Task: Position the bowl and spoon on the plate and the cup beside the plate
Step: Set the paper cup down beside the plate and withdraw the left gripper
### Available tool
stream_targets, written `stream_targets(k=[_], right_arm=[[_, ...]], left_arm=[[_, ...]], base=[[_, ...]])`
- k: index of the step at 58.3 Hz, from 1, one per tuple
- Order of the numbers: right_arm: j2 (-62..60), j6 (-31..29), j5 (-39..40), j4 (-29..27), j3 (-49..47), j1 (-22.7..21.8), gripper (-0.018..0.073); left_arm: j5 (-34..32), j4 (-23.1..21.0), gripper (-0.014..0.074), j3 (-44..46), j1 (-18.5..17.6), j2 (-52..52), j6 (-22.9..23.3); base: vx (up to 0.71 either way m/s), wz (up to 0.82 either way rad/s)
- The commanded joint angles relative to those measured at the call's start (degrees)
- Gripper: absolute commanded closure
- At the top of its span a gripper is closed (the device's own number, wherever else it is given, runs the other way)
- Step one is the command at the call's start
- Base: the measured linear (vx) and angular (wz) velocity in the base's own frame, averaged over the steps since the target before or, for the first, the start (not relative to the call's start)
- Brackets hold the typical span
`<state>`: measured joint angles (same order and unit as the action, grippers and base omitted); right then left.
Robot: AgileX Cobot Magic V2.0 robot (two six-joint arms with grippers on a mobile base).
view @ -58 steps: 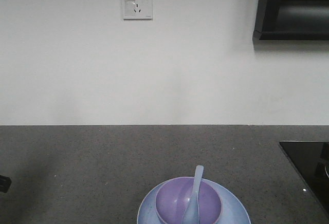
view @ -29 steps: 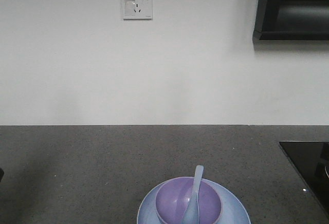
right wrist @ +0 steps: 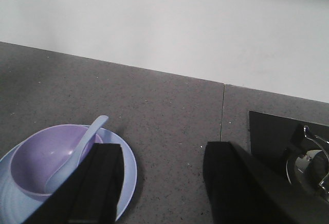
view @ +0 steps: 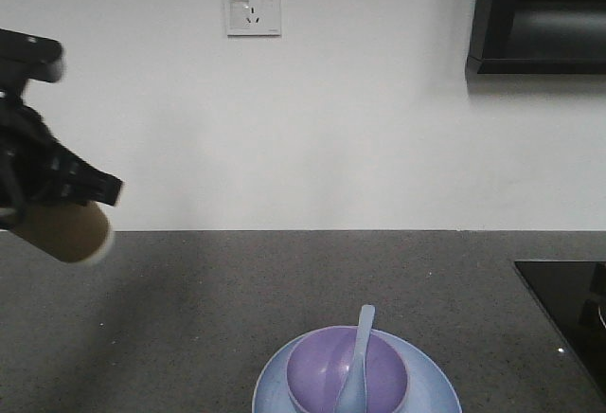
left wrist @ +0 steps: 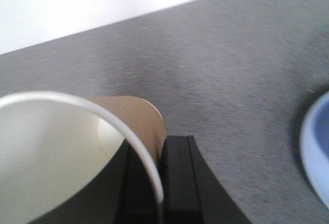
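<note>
The lavender bowl (view: pixel 317 375) sits on the pale-blue plate (view: pixel 436 386) at the counter's front edge. The pale-blue spoon (view: pixel 358 361) rests inside it, handle pointing toward the wall. At far left my left gripper (view: pixel 68 206) holds the brown paper cup (view: pixel 66 233) tilted in the air above the counter. In the left wrist view the gripper (left wrist: pixel 154 175) is shut on the cup's (left wrist: pixel 141 116) wall, one finger inside and one outside. My right gripper (right wrist: pixel 164 183) hangs open over bare counter, just right of the plate (right wrist: pixel 128 165), bowl (right wrist: pixel 36 157) and spoon (right wrist: pixel 77 149).
A black cooktop (view: pixel 568 309) is set into the counter at the right, with a metal object (right wrist: pixel 311 165) on it. A wall socket (view: pixel 252 4) and a dark cabinet (view: pixel 540 15) hang on the white wall. The plate's edge (left wrist: pixel 316 147) shows right of the cup.
My left arm has risen into the front view at far left, carrying the cup; before, only a dark bit showed at the left edge. Bowl, spoon and plate have not moved.
</note>
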<state>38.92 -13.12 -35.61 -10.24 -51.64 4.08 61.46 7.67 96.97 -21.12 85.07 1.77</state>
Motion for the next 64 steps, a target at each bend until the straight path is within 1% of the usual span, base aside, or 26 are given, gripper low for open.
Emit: stream_targets(k=[1, 5, 8, 15, 25, 33, 40, 44, 49, 53, 58, 61, 64], right_arm=[[0.4, -0.4, 5.1, -0.3, -1.5, -0.3, 0.0143], [0.4, -0.4, 5.1, -0.3, -1.5, -0.3, 0.0143], [0.4, -0.4, 5.1, -0.3, -1.5, -0.3, 0.0143], [0.4, -0.4, 5.1, -0.2, -1.5, -0.3, 0.0143], [0.4, -0.4, 5.1, -0.2, -1.5, -0.3, 0.0143], [0.4, -0.4, 5.1, -0.1, -1.5, -0.3, 0.0143], [0.4, -0.4, 5.0, -0.1, -1.5, -0.3, 0.0143], [0.4, -0.4, 5.0, -0.1, -1.5, -0.3, 0.0143], [0.4, -0.6, 5.0, -0.1, -1.5, -0.3, 0.0143], [0.4, -0.6, 5.0, -0.1, -1.5, -0.3, 0.0143], [0.4, -0.5, 5.0, 0.0, -1.5, -0.3, 0.0143], [0.4, -0.5, 4.9, 0.1, -1.5, -0.3, 0.0143], [0.4, -0.5, 4.9, 0.1, -1.5, -0.3, 0.0143]], left_arm=[[-0.7, -0.1, 0.0596, 1.6, -4.9, 1.9, 1.1], [0.8, -0.2, 0.0596, 1.6, -7.7, 4.7, 1.1], [1.7, -1.4, 0.0596, 1.6, -9.6, 7.0, 1.0], [3.7, -4.3, 0.0596, 1.6, -12.0, 11.0, -0.7], [4.2, -7.0, 0.0594, 1.6, -13.1, 15.1, -0.9], [4.5, -7.7, 0.0591, 1.6, -13.2, 17.3, -0.4], [4.9, -8.5, 0.0569, 1.6, -13.2, 18.0, -0.4], [4.8, -8.5, 0.0541, 1.6, -13.2, 18.0, -0.4], [4.6, -8.5, 0.0478, 1.6, -13.2, 17.9, -0.4], [4.7, -8.5, 0.041, 1.6, -13.2, 17.9, -0.4], [4.9, -8.5, 0.0309, 1.6, -13.2, 17.8, -0.4], [4.9, -8.5, 0.0234, 1.7, -13.2, 17.6, -0.4], [4.8, -8.4, 0.0181, 2.0, -13.2, 17.3, -0.4]], base=[[0.0, 0.0], [0.0, 0.0], [0.0, 0.0], [0.0, 0.0], [0.0, 0.0], [0.0, 0.0], [0.0, 0.0], [0.0, 0.0], [0.0, 0.0], [0.0, 0.0], [0.0, 0.0], [0.0, 0.0], [0.0, 0.0]])
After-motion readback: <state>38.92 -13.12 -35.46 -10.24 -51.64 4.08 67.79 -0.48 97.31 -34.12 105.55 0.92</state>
